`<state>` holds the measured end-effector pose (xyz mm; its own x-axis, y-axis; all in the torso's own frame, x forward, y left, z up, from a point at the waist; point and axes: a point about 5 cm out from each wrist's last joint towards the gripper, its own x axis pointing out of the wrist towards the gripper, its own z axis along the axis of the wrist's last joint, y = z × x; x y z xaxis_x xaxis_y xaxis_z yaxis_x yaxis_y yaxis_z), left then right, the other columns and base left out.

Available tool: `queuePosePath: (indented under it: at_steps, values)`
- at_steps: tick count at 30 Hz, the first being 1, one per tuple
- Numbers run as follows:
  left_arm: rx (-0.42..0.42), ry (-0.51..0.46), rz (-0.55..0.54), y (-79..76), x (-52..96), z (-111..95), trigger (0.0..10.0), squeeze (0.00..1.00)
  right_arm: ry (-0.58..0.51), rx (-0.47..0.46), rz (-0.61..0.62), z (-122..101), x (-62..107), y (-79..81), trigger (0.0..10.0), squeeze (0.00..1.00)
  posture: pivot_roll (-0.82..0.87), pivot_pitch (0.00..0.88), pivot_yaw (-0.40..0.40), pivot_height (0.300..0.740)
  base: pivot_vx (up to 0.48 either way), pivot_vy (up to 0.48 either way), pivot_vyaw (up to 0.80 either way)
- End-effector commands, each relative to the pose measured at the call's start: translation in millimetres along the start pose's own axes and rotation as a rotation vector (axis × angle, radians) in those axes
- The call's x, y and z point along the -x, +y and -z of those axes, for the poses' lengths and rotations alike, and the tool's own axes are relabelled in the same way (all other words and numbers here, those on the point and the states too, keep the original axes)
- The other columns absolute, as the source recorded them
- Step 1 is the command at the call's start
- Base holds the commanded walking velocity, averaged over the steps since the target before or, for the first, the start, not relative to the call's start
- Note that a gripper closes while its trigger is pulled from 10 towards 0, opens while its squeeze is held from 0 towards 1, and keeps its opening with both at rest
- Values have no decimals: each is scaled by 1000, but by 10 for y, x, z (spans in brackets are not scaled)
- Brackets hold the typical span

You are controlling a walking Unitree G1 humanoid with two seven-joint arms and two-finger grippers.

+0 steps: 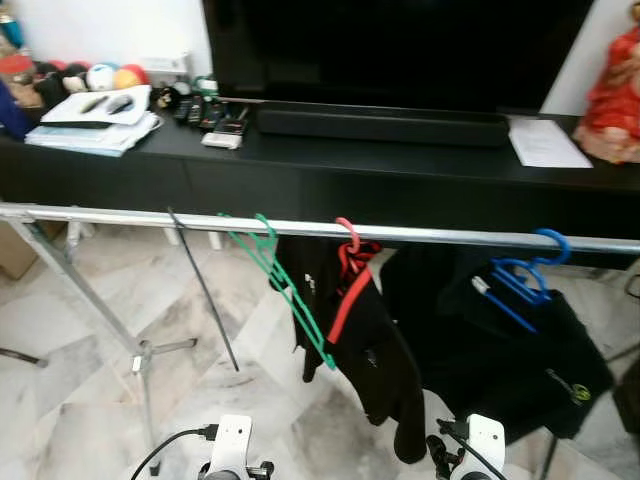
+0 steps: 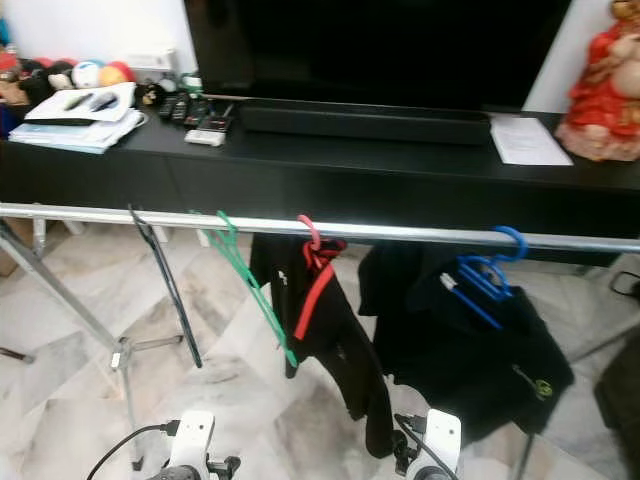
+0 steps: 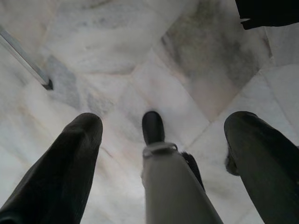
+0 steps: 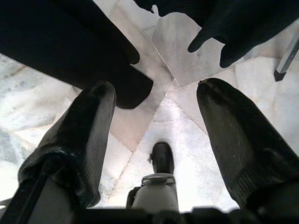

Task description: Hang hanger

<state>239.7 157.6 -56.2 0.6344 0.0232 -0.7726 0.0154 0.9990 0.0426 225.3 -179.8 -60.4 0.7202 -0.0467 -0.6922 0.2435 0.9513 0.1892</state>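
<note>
A silver rail ran across the middle of the frame, w/ four hangers on it. Far left of the group, a black hanger hung slanted down toward the lower centre, bare. Just right of it a green hanger hooked on the rail, also bare, tilted. Next, centre frame, a red hanger carried a black garment drooping toward the bottom. Right side, a blue hanger w/ another dark garment bearing a small yellow-green logo. Behind the rail, upper half of the frame, a long black cabinet held a TV, a soundbar, remotes and papers at upper left, a white sheet at upper right. Marble floor below. Both arms sat low at the bottom edge, idle. Left gripper pointed at the floor, fingers spread wide, nothing between them. Right gripper likewise wide apart, empty, fingers over floor tiles w/ dark cloth beyond.
</note>
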Motion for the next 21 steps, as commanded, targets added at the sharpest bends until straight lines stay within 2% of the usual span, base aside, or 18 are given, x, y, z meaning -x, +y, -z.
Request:
queuePosePath:
  at_steps: [1,4,10,13,17,21]
  values:
    - [4,34,5,-35,8,99,10000,0,0,-9,14,-1,5,-45,10000,0,72,151,-28,740,0,-405,0]
    - [6,33,1,-36,9,101,10000,0,-20,-2,4,-54,-8,-17,10000,0,74,153,-28,740,0,-315,0]
    - [15,35,-5,-33,10,110,10000,0,-133,-17,-39,-315,-51,103,10000,0,69,160,-28,740,0,0,0]
    - [16,38,-2,-35,11,117,10000,0,-246,-15,-83,-594,-73,221,10000,0,65,163,-29,740,0,0,0]
    - [17,39,-2,-35,11,119,10000,0,-334,-34,-116,-798,-70,308,10000,0,67,166,-30,740,0,0,0]
    - [19,38,-4,-36,11,121,10000,0,-502,-29,-128,-1141,-21,391,10000,0,67,169,-31,740,0,0,0]
